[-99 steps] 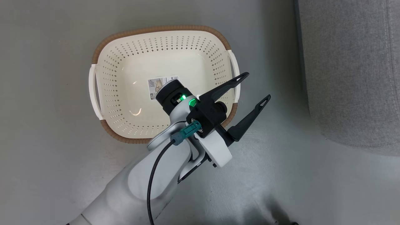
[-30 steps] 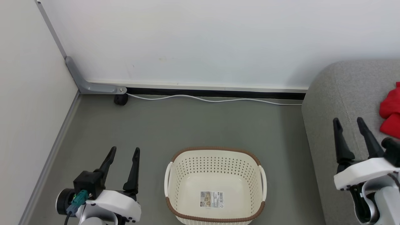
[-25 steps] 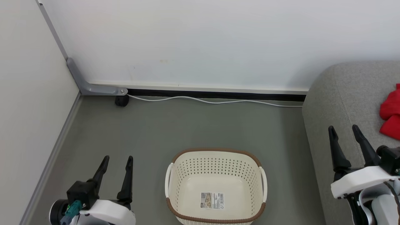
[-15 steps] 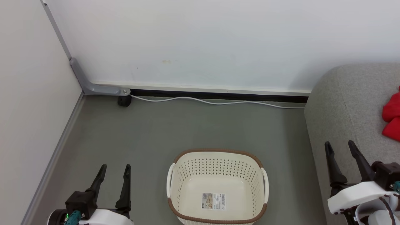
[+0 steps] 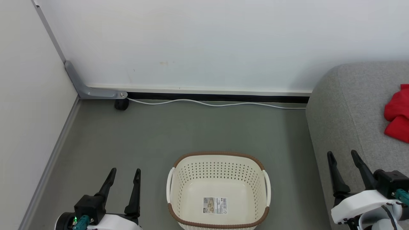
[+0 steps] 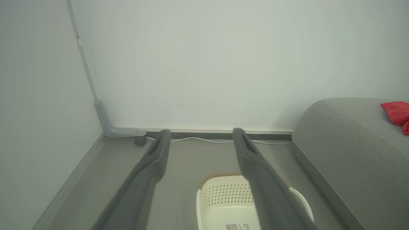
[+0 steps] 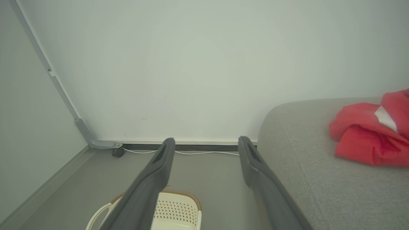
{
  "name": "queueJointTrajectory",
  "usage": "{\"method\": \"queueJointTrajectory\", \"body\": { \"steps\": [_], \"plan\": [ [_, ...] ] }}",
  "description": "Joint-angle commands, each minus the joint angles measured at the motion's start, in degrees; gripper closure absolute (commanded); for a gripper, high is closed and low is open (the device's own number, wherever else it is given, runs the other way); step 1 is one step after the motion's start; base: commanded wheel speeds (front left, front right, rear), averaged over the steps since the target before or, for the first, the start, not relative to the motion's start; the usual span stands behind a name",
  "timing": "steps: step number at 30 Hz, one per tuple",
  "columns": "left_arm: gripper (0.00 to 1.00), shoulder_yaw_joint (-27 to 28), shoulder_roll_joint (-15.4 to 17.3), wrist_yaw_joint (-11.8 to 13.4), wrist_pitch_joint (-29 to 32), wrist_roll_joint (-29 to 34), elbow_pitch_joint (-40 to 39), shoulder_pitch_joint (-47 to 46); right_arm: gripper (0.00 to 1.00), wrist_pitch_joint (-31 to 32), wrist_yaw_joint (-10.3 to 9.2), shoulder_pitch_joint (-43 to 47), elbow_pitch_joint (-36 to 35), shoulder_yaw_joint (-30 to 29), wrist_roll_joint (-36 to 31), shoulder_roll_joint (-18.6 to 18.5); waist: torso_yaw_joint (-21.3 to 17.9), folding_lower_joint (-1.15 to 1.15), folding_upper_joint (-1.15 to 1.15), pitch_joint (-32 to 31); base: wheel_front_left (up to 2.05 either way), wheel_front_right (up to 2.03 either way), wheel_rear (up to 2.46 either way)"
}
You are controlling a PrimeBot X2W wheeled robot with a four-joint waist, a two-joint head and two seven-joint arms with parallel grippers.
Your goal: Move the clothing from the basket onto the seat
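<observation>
Reading from the robot outward: the left fingers (image 5: 135,188) stand spread, with nothing between them, over the floor (image 5: 127,137) to the left of the basket (image 5: 219,154). The right fingers (image 5: 334,175) are likewise released and empty, poised at the near front edge of the seat (image 5: 345,111).

The basket sits on the floor between the two arms, just beside the seat. Its interior holds a paper label (image 5: 214,205) and no fabric.

The clothing (image 5: 396,118) lies bunched on top of the seat, well beyond the right fingers and cut off by the frame edge. The right wrist view shows red folds (image 7: 361,143) with a strip of white trim. The number of pieces cannot be told.

Handling, as judged:
- The fabric looks soft, light and limp. It will drape and trail when lifted.
- Pinch a raised fold or thick bunch, not a flat single layer.
- No fragility concern.

With the basket bare, the transfer appears still to be done.

Farthest back, a white cable (image 5: 217,103) runs along the foot of the wall (image 5: 204,41).
</observation>
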Motion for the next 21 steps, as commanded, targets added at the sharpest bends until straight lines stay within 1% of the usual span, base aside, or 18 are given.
{"method": "queueJointTrajectory", "body": {
  "steps": [1,10,21],
  "plan": [
    [0.0,1.42,0.33,0.09,-0.35,0.01,-1.21,-1.87,0.0,-0.35,0.24,-1.31,-0.98,0.98,-0.13,-0.75,-0.11,0.0,0.0,-0.04,0.0,0.0,0.0],
    [0.0,-0.29,0.33,-0.74,-0.35,-0.12,-0.15,-1.8,0.0,-0.35,0.24,-1.16,0.41,-1.08,-1.03,0.13,-0.86,0.0,0.0,0.02,0.0,0.0,0.0],
    [0.0,-1.16,0.33,-0.9,-0.35,-0.29,0.29,-2.22,0.0,-0.35,0.24,-1.13,0.58,-1.99,-1.35,0.73,-2.77,0.0,0.0,-0.06,0.0,0.0,0.0]
  ]
}}
